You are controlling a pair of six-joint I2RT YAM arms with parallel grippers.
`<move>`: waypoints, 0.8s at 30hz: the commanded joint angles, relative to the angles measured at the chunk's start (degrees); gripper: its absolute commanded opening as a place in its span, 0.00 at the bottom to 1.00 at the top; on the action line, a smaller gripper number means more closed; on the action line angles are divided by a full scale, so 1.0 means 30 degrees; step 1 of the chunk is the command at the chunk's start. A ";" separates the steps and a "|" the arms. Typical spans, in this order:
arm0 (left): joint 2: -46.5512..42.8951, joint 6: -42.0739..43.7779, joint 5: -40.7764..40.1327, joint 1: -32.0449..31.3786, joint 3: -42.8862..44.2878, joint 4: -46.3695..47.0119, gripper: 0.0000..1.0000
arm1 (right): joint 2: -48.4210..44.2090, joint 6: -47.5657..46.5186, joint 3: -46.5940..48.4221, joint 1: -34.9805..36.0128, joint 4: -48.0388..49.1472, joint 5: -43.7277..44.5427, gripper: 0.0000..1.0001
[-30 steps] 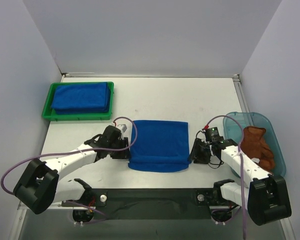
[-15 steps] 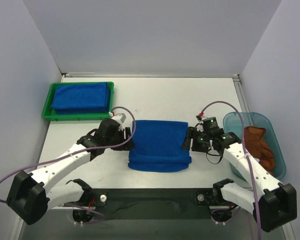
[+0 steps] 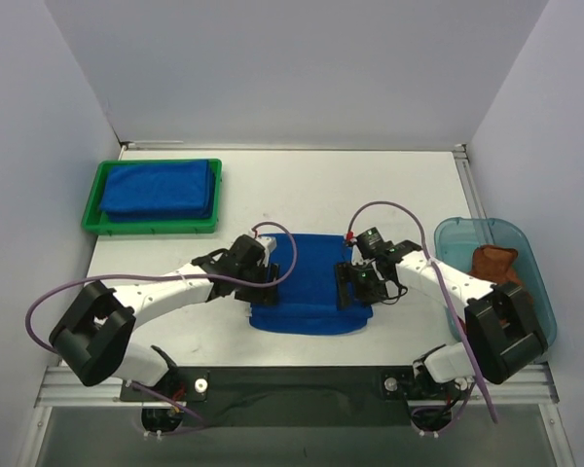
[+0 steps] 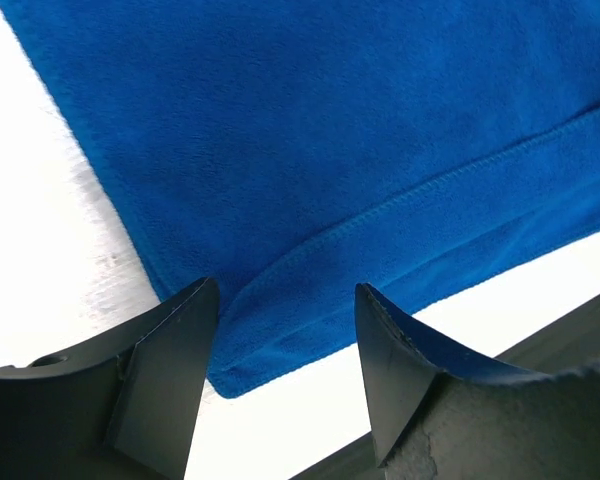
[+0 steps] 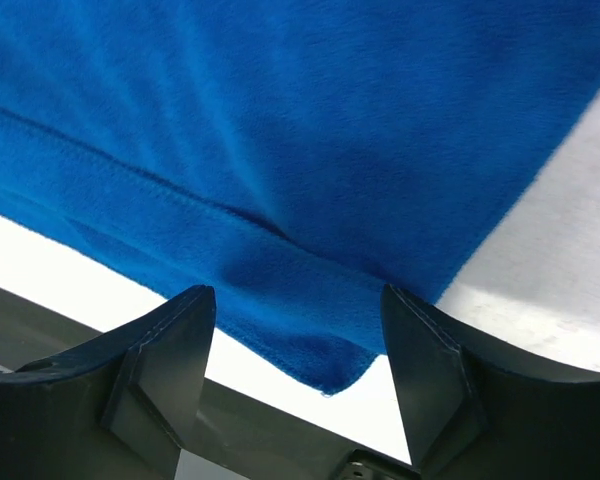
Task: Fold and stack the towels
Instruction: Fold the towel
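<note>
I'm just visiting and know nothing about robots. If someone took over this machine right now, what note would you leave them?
Left hand: open, empty, over the near left corner of the middle blue towel.
Right hand: open, empty, over its near right corner.
Done: folded blue towels sit stacked in the green tray; the middle towel lies folded over on the table.
Left: likely finish folding it, add it to the stack, then fold the rust-brown towel crumpled in the teal bin.
</note>
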 commanded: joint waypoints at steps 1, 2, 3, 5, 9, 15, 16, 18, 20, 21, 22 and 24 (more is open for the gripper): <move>-0.0460 0.0521 0.0285 -0.0467 0.0368 0.0709 0.67 | -0.0476 -0.0624 0.0190 0.0675 -0.0388 -0.0606 0.66; -0.0809 0.0579 0.0344 -0.0583 0.0279 0.0621 0.67 | -0.0768 -0.0653 0.0102 0.0793 -0.0446 -0.0665 0.66; -0.0987 0.0580 0.0402 -0.0614 0.0133 0.0446 0.67 | -0.0916 -0.0683 -0.0160 0.0910 -0.0476 -0.0811 0.65; -0.1397 0.0434 0.0548 -0.0672 -0.0481 0.0386 0.66 | -0.1237 -0.0654 -0.0454 0.1116 -0.0593 -0.1192 0.64; -0.2655 0.0140 0.0754 -0.0760 -0.1595 0.0328 0.65 | -0.2088 -0.0274 -0.1129 0.1438 -0.0622 -0.1837 0.62; -0.3273 -0.0182 0.1545 -0.0994 -0.2826 0.0153 0.64 | -0.3229 0.0518 -0.1394 0.1673 -0.0857 -0.1927 0.60; -0.3303 -0.0153 0.1603 -0.1169 -0.2943 0.0036 0.64 | -0.3463 0.0518 -0.1335 0.1702 -0.0915 -0.1665 0.60; -0.3799 -0.0065 0.1692 -0.1287 -0.3206 -0.0257 0.64 | -0.4079 0.0285 -0.0809 0.1644 -0.1032 -0.0673 0.60; -0.4615 -0.0094 0.1605 -0.1405 -0.3354 -0.0550 0.64 | -0.4343 0.0080 -0.0196 0.1644 -0.1208 0.0121 0.61; -0.4969 -0.0123 0.1517 -0.1434 -0.3297 -0.0696 0.64 | -0.4374 0.0021 0.0040 0.1586 -0.1238 0.0821 0.61; -0.5321 -0.0152 0.1255 -0.1434 -0.3209 -0.0785 0.63 | -0.4287 -0.0009 0.0216 0.1585 -0.1238 0.1205 0.62; -0.6288 -0.0182 0.0815 -0.1434 -0.2859 -0.1048 0.63 | -0.3645 -0.0038 0.0715 0.1498 -0.1238 0.1938 0.64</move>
